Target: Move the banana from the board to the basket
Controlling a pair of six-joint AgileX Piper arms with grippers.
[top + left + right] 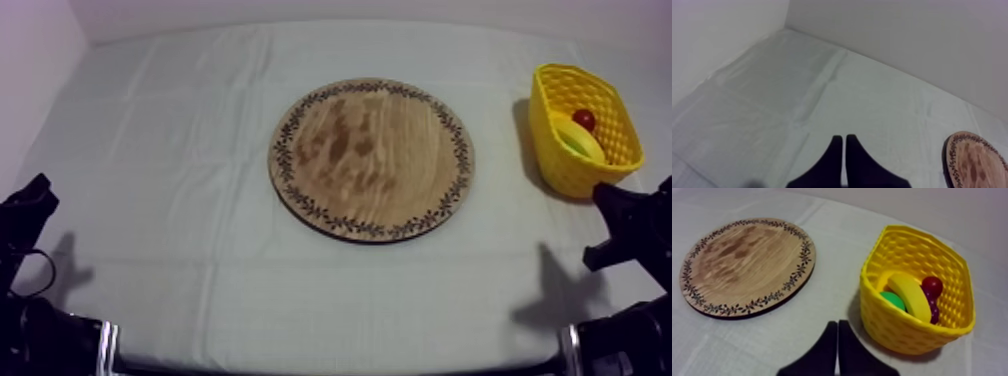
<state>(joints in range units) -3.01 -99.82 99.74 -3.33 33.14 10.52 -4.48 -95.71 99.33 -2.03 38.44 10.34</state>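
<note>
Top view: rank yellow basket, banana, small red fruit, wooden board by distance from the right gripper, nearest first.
1. yellow basket: its near wall is just beyond the right gripper.
2. banana: inside the basket.
3. small red fruit: in the basket, behind the banana.
4. wooden board: mid-table, farthest.

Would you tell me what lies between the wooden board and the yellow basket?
Only bare cloth lies between the wooden board and the yellow basket, with the basket's shadow on it; the top and right wrist views both show this.
</note>
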